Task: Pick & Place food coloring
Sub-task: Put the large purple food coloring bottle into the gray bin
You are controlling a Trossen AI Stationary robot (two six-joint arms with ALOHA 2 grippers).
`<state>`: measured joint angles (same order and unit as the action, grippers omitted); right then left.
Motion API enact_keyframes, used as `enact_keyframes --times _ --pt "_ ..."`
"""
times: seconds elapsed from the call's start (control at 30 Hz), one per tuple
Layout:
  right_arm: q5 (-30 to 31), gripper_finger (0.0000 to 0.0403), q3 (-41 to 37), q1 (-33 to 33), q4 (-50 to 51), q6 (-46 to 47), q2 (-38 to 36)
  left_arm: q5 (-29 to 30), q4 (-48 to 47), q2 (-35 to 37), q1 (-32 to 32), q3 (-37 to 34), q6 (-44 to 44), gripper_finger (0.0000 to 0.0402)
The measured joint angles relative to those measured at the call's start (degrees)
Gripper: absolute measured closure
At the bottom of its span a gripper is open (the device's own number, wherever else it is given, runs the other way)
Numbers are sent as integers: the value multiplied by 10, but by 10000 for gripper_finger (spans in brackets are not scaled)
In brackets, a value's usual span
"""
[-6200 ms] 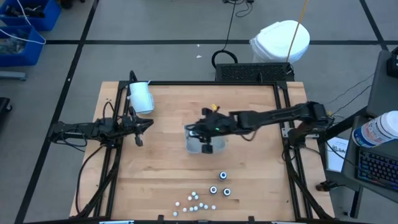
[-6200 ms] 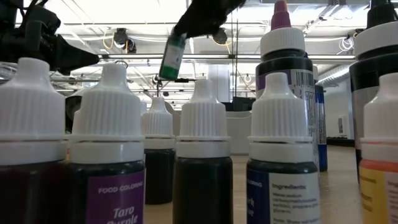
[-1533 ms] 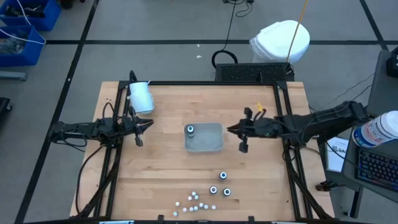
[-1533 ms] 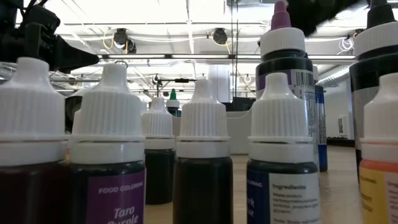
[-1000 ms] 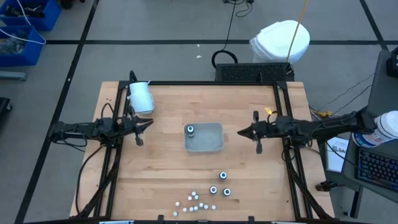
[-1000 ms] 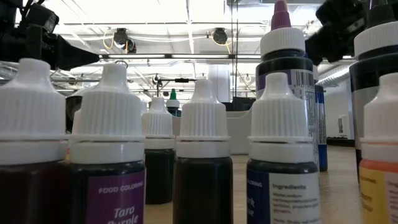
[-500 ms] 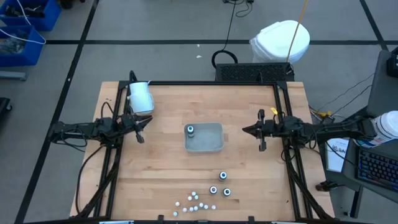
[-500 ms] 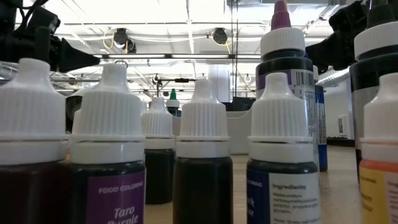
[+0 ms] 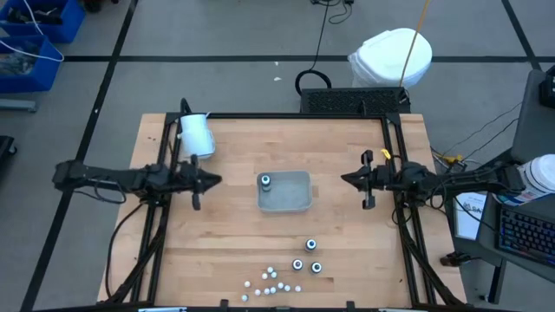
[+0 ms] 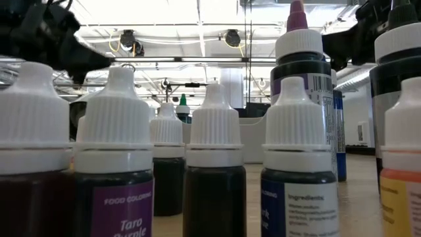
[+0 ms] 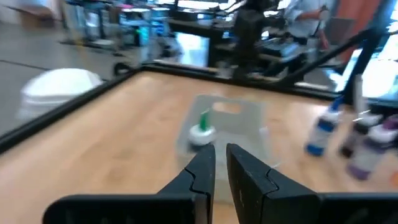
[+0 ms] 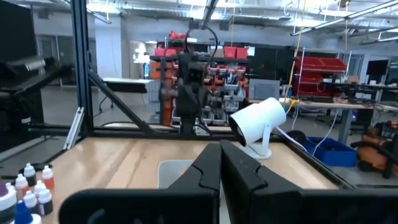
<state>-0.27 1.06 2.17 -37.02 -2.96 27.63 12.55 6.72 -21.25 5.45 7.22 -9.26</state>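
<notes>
One food coloring bottle (image 9: 265, 181) with a green tip (image 11: 202, 127) stands upright in the pale grey tray (image 9: 295, 201) at the table's middle. Three dark round bottles (image 9: 308, 259) and several tiny white ones (image 9: 273, 282) stand near the table's front edge; they fill the low view's foreground (image 10: 214, 164). My left gripper (image 9: 217, 181) hangs left of the tray, pointing at it, its fingers (image 11: 205, 168) a narrow gap apart with nothing between them. My right gripper (image 9: 344, 179) hangs right of the tray, shut (image 12: 221, 155) and holding nothing.
A large white cylinder (image 9: 197, 134) lies at the table's far left corner. Black frame rails (image 9: 395, 147) run along the table's edges. Bare wood lies between the tray and the bottles at the front.
My left gripper has moved a little toward the tray and rolled about its own line. My right gripper has drawn back far toward the table's right edge. The bottles and the tray have kept still.
</notes>
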Motion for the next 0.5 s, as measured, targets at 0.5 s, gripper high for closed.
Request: enact_keyframes --times 0.5 --pt "-3 402 -1 0 21 6 1 5 -44 -578 128 452 95 355"
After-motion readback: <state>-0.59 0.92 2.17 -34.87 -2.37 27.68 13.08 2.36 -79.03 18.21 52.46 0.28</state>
